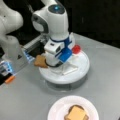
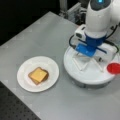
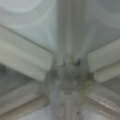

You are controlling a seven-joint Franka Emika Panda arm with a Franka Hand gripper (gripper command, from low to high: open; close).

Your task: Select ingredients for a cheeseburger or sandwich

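Note:
The sandwich stack [image 1: 75,113] lies on a white paper plate [image 1: 56,111]: a yellow cheese square [image 2: 38,74] on top of a brown toast square, with a darker edge showing between them. Another brown toast square [image 1: 40,61] sits at the left rim of the white round turntable [image 1: 80,72]. My gripper [image 1: 51,63] is lowered onto the turntable right beside that toast; its fingertips are hidden under the hand. The wrist view shows only the turntable's white divider ribs [image 3: 25,60] and hub, very close.
A red disc [image 2: 114,68] rests on the turntable's rim [image 2: 75,72], on the side away from the toast. The plate [image 2: 25,85] stands on the grey table apart from the turntable. Robot base and an orange-tipped item [image 1: 10,79] are at a front view's left.

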